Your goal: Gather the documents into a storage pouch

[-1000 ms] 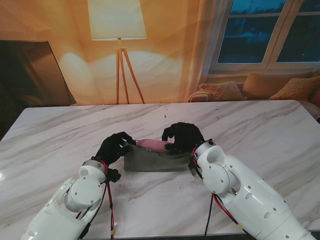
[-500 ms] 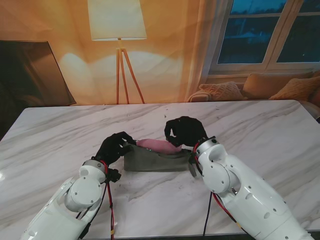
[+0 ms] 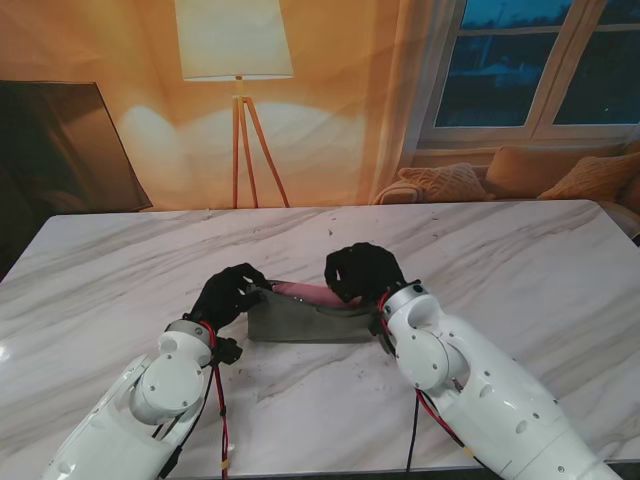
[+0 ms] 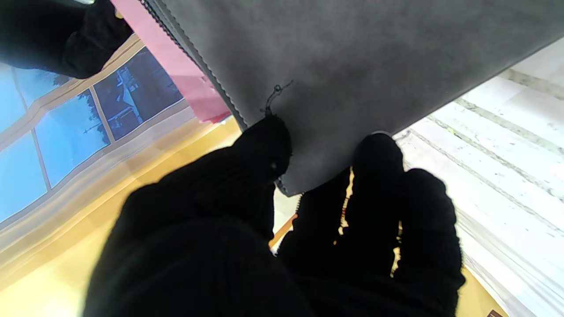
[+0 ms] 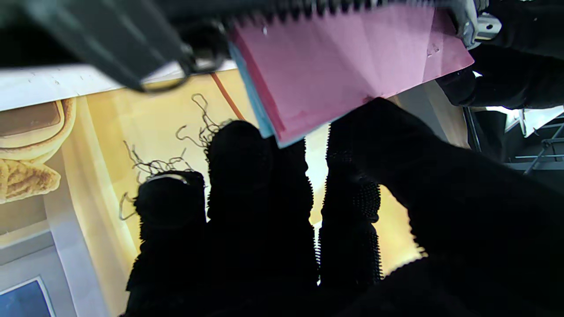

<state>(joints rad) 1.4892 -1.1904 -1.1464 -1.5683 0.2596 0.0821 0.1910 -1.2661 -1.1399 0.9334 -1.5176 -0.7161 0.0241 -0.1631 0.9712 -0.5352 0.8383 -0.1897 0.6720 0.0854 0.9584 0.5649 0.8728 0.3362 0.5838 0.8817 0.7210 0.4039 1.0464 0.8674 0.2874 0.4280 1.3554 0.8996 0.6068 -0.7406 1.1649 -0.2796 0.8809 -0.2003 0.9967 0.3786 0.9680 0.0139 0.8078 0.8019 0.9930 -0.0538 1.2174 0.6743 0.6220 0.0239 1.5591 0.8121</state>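
While our left hand (image 3: 232,292) pinches the corner of the grey felt pouch (image 3: 300,322) to hold its zipped mouth up off the marble bench (image 3: 520,250), our right hand (image 3: 362,272) closes its fingers (image 5: 257,154) on a thin stack of pink and blue documents (image 3: 305,291) and holds it at the opening. The stack lies just beyond the right hand's fingertips, partly inside the pouch, with its free end showing along the far edge between our two hands. We judge that the left hand's grip is there to keep the soft pouch from sliding or folding shut as the papers go in.

Seen from the right wrist, the zipper teeth (image 5: 308,6) and the pull ring (image 5: 194,53) sit right at the sheets' edge; these, we think, are what could snag the corners. Loose threads (image 5: 176,145) fray from the right glove.

Beyond the bench stand a tripod floor lamp (image 3: 235,60), a window (image 3: 540,60) and sofa cushions (image 3: 560,172), all well apart from our hands.
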